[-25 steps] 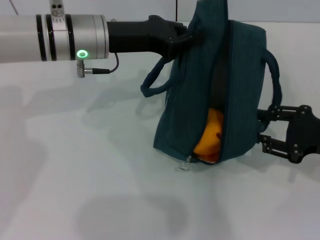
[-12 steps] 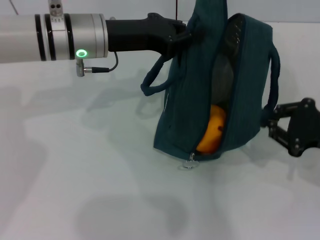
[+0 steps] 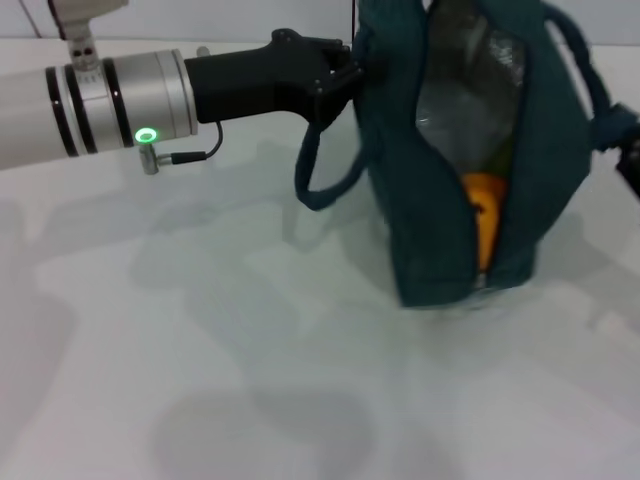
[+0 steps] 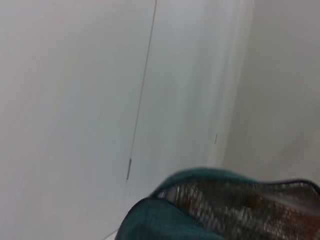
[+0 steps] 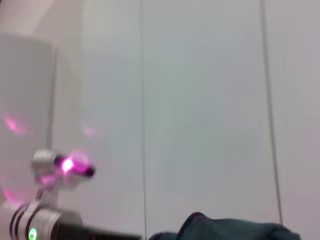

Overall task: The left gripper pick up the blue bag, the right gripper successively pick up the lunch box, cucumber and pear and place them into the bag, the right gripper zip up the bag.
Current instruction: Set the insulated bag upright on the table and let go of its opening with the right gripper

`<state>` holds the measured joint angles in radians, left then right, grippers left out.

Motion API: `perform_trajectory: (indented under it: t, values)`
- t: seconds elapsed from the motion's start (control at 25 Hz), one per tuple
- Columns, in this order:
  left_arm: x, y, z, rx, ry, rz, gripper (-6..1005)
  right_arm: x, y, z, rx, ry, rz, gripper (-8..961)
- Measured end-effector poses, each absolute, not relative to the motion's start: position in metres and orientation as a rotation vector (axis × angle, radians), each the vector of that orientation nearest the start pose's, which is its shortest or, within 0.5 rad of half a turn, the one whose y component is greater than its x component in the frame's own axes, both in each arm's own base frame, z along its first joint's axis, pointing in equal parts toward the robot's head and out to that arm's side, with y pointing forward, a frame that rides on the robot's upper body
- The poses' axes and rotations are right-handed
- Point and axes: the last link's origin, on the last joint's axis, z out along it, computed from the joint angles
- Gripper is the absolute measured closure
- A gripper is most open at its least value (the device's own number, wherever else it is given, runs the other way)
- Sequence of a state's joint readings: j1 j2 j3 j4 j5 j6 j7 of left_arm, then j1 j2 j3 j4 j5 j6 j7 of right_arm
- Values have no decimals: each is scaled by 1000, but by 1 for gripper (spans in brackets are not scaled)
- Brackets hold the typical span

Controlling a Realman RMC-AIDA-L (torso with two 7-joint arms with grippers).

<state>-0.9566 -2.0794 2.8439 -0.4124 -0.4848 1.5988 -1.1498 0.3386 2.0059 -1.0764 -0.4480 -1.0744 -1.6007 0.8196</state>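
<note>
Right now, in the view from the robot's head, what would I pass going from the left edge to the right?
Silver wrist with green ring light → left end effector, black, at the bag's edge → dangling handle → blue bag, gaping open → orange pear inside it → right end effector, barely in view at the edge.

Even, bright light; soft shadows on the table [image 3: 200,380]; both wrist views blurred, with pink glare in the right one.
</note>
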Motion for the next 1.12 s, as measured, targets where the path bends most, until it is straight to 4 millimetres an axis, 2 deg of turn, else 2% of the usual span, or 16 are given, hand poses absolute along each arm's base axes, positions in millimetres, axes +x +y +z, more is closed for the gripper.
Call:
perform_trajectory:
  t: [0.28,0.4,0.56,0.72,0.96,1.12]
  values:
    - [-194,380,-13,-2719,-552,-950,923,268,301,40,-2266,405,1297,877]
    - [-200,376,-13,-2742,-588,-932,923,265,302,37,-2305,493,1332,878]
    - [-212,370,-3,-2729,-627,-944,831,262,306,31,-2343,564,1329,879]
    - [-219,364,7,-2710,-630,-995,805,257,310,25,-2377,570,1316,880]
    - [-229,359,11,-2681,-625,-993,799,248,314,13,-2437,564,1300,880]
    - [-230,360,12,-2675,-622,-985,677,239,318,3,-2479,574,1306,881]
